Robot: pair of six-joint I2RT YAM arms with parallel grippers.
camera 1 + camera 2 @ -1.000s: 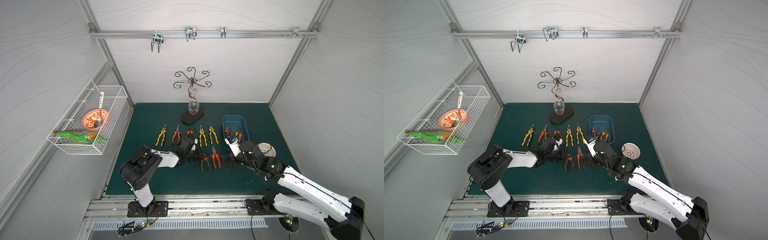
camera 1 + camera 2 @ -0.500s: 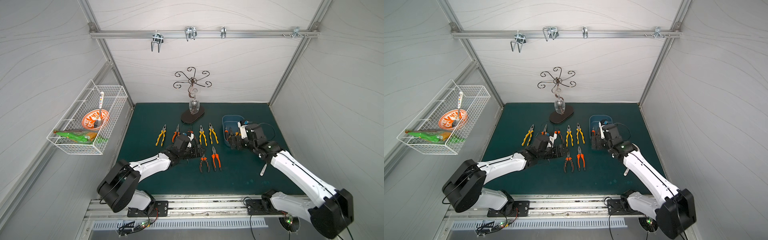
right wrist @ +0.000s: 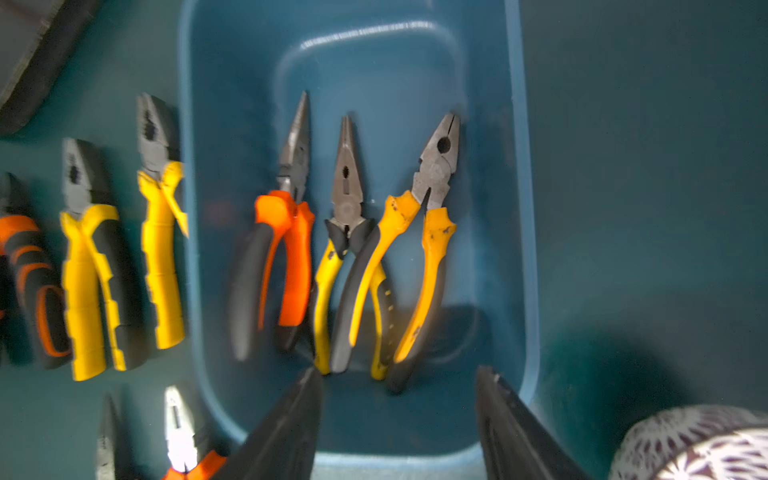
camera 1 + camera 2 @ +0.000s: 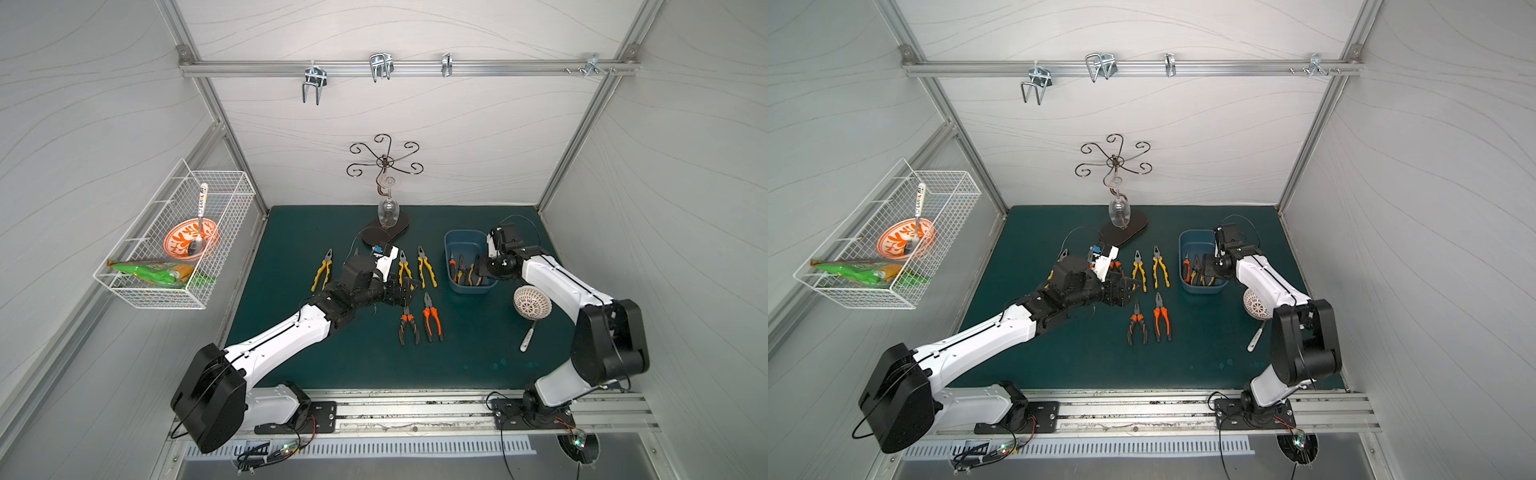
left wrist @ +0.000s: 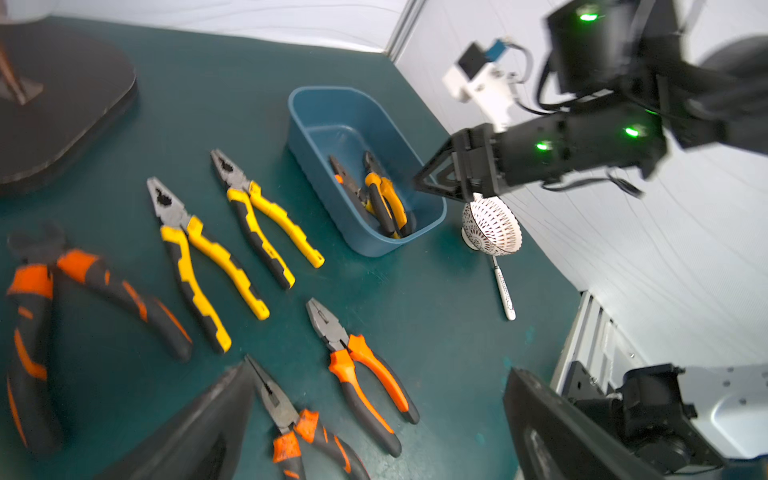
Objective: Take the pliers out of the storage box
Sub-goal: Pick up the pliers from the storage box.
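Observation:
The blue storage box [image 4: 464, 244] [image 4: 1200, 239] [image 3: 374, 62] stands at the right of the green mat. Three pliers [image 3: 345, 232] [image 4: 463, 270] lie inside it, one orange-handled and two yellow-handled. My right gripper [image 3: 397, 370] [image 4: 478, 268] hovers open over the box's near end, just short of the handle ends, with nothing between its fingers. Several more pliers [image 4: 427, 270] [image 5: 208, 266] lie in rows on the mat left of the box. My left gripper [image 5: 380, 368] [image 4: 409, 289] hangs wide open above them, holding nothing.
A white perforated ladle [image 4: 532, 303] lies just right of the box, under my right arm. A black stand with a hanging glass [image 4: 385, 230] is at the back centre. A wire basket [image 4: 174, 241] hangs on the left wall.
My right arm swung from the middle of the mat to the box and its jaws narrowed. My left gripper opened wide and shifted slightly among the laid-out pliers.

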